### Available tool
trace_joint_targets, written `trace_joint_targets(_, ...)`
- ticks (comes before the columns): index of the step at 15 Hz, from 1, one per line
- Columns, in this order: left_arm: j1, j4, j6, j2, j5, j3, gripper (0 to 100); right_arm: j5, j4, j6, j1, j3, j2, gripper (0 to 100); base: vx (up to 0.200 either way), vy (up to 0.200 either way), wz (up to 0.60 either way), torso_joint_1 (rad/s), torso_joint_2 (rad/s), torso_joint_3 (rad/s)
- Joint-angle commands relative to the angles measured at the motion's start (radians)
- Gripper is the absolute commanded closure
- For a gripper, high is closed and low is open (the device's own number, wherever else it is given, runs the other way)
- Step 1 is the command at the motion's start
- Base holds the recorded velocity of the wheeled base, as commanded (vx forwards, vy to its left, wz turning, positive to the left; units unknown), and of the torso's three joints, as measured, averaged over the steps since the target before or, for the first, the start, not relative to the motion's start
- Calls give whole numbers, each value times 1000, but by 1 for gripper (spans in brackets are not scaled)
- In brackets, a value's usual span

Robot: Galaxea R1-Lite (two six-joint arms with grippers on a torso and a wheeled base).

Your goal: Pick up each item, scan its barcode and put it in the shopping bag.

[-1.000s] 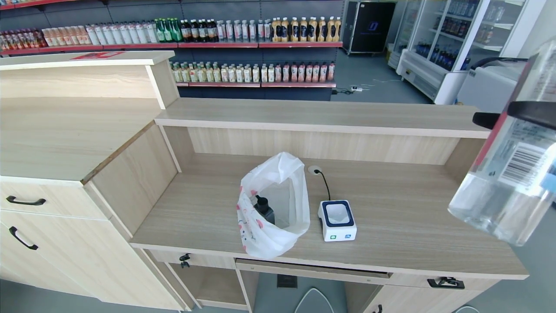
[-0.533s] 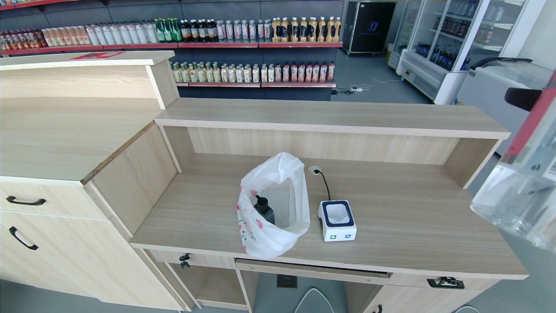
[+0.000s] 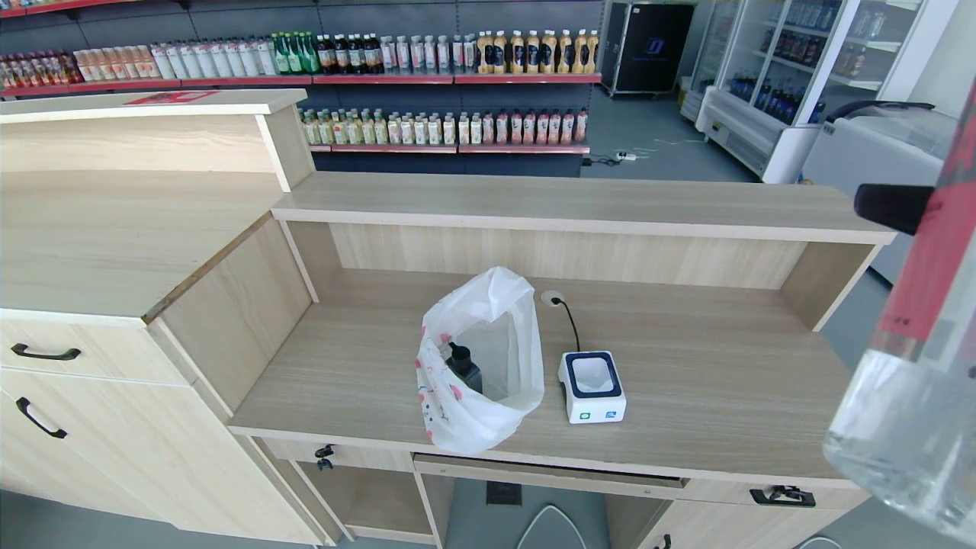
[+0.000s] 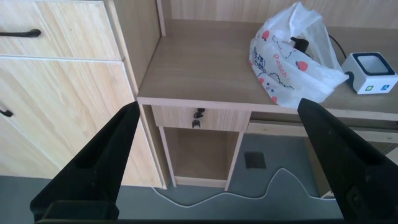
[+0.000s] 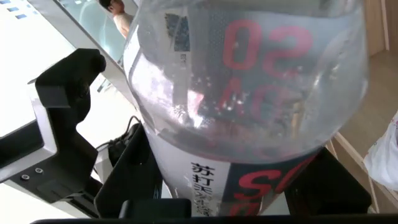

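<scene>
At the far right of the head view, high above the bench (image 3: 724, 366), the right hand (image 5: 227, 186) is clenched around a clear bottle (image 3: 915, 366) with a red label. The bottle is well apart from the scanner (image 3: 592, 386). The scanner lies flat on the bench with its window facing up, just beside the shopping bag (image 3: 488, 412). The bag stands open and already holds a dark pump bottle (image 3: 462, 367).

The left hand (image 4: 217, 106) is released, its fingers wide apart and holding nothing, in front of the bench, well above the height of its top, and to the left of the bag.

I judge that the picking up of this item is done and the scanning is in hand. The next move calls for bringing the bottle down over the scanner window and turning it so that the barcode faces the glass. I cannot see the barcode now, so the wrist will probably need some rotation. After that, the bottle goes into the mouth of the bag, beside the pump bottle.
</scene>
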Motion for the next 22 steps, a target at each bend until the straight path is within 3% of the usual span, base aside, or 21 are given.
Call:
trace_joint_targets(1, 0, 0, 0, 0, 0, 0, 0, 2, 1, 1, 7, 0, 8, 100, 0, 0, 0, 0, 0, 0)
trace_joint_targets(8, 0, 0, 0, 0, 0, 0, 0, 34, 30, -1, 12, 69, -117, 100, 0, 0, 0, 0, 0, 0)
trace_joint_targets(22, 0, 0, 0, 0, 0, 0, 0, 36, 24, -83, 38, 69, -45, 100, 0, 0, 0, 0, 0, 0)
